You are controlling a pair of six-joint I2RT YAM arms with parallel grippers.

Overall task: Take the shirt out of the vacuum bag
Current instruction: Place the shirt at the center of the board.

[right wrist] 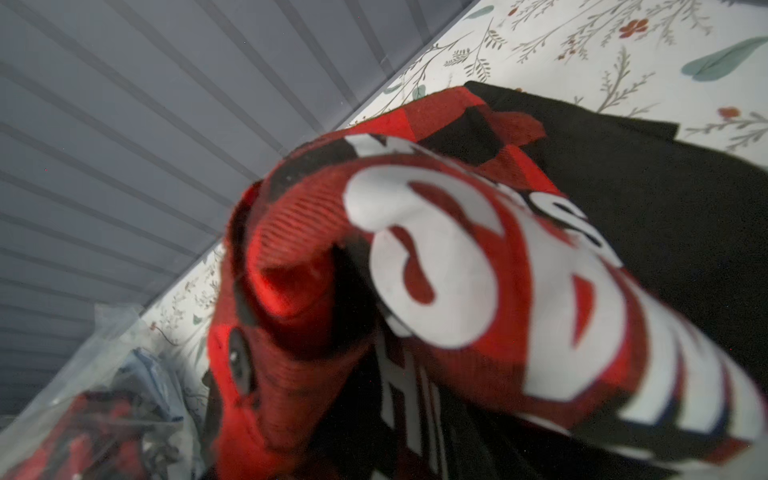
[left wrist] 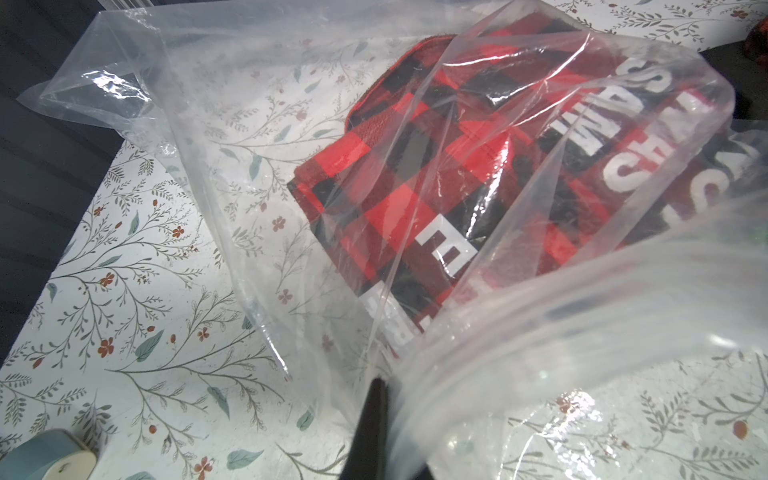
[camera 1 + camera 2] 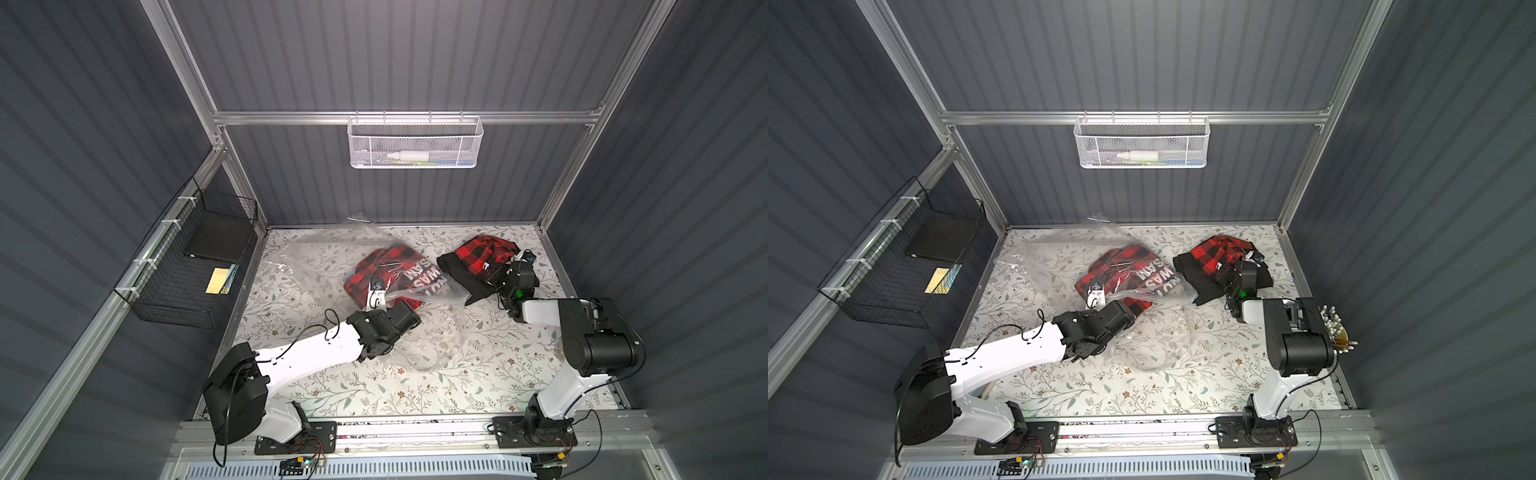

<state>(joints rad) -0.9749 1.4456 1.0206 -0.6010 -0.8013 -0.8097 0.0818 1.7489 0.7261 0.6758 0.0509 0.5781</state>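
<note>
Pinches clear crinkly plastic vacuum bag [image 3: 316,257] in clenched left gripper [image 3: 377,289]; rests right gripper [image 3: 501,270] on red-and-black plaid shirt [image 3: 478,253] outside it; cannot tell those hidden fingers' state.

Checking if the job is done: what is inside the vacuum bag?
A folded red-and-black plaid shirt with white lettering lies inside the bag. Anything beneath it is covered. Another plaid garment lies outside the bag.

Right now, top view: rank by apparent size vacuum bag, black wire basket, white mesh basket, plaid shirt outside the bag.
1. vacuum bag
2. black wire basket
3. white mesh basket and loose plaid shirt: look alike; basket hangs nearer the camera, so unranked.
</note>
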